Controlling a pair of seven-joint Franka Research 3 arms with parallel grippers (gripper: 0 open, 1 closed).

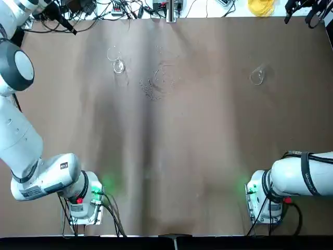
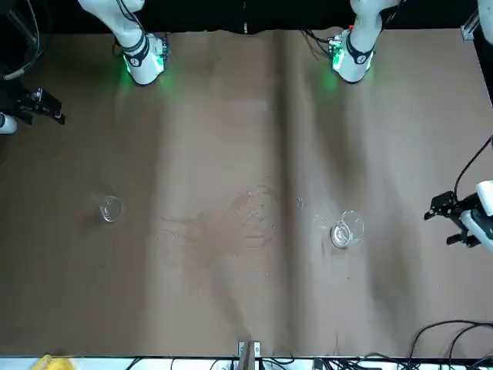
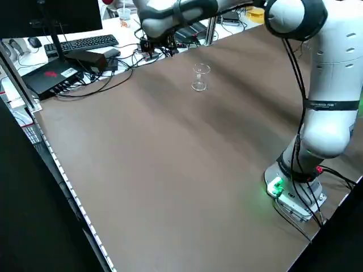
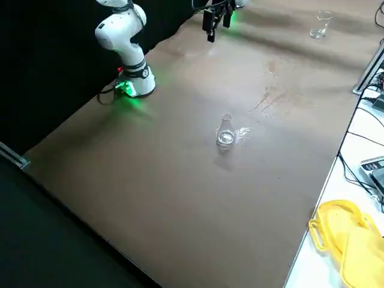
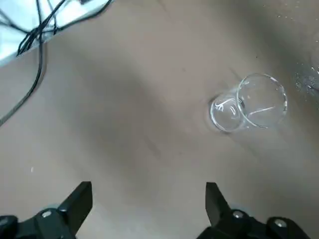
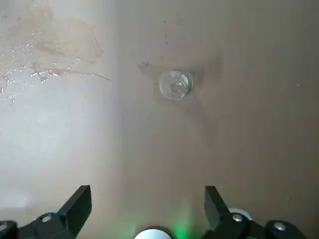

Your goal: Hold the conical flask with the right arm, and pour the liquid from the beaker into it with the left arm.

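The beaker [image 1: 117,60] stands upright on the brown table, far left of centre, and also shows as the beaker [image 5: 248,102] in the left wrist view. My left gripper [image 5: 147,201] hovers open above the table's far left part, short of the beaker and apart from it; the left gripper [image 2: 445,223] holds nothing. The conical flask [image 1: 256,76] stands on the far right side. In the right wrist view the conical flask [image 6: 174,84] sits well ahead of my right gripper [image 6: 147,206], which hangs open and empty above the table.
A wet, stained patch [image 1: 160,81] marks the table between the two glasses. Cables [image 1: 112,8] and a yellow object [image 1: 260,6] lie beyond the far edge. A keyboard [image 3: 79,43] and black boxes sit off the table's far left corner.
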